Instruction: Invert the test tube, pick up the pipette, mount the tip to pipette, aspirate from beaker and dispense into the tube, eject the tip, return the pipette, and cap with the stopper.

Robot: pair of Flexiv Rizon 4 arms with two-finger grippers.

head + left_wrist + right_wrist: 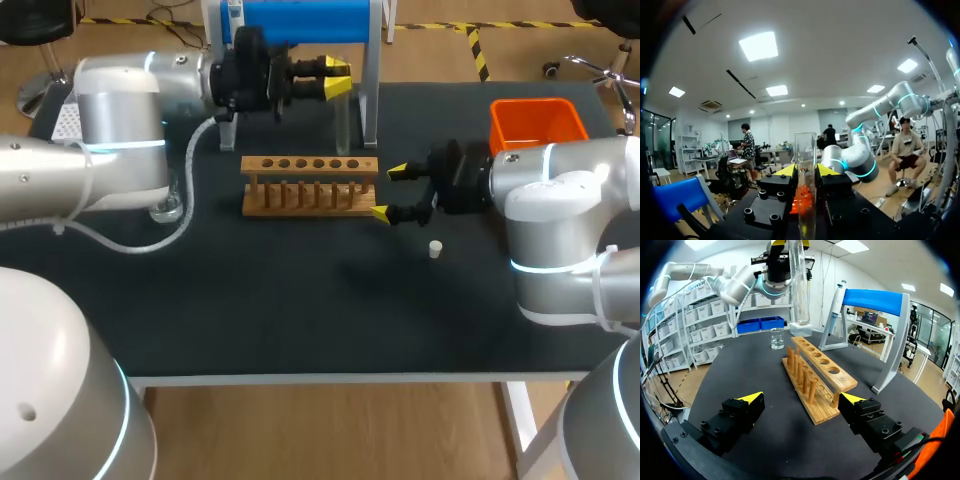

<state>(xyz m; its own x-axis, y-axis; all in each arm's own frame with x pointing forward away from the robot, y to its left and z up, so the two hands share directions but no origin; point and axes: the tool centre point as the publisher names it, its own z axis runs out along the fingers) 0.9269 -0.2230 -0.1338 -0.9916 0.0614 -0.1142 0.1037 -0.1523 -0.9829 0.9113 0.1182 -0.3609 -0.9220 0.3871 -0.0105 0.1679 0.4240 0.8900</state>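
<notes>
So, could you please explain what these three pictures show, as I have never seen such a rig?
This is a two-armed grey robot at a black table. One picture looks down from above; the other two come from a camera on each wrist. The left end effector is shut on a clear glass test tube. The right end effector is open and empty. On the table are a wooden tube rack, a small white stopper, an orange bin and a glass beaker.
</notes>
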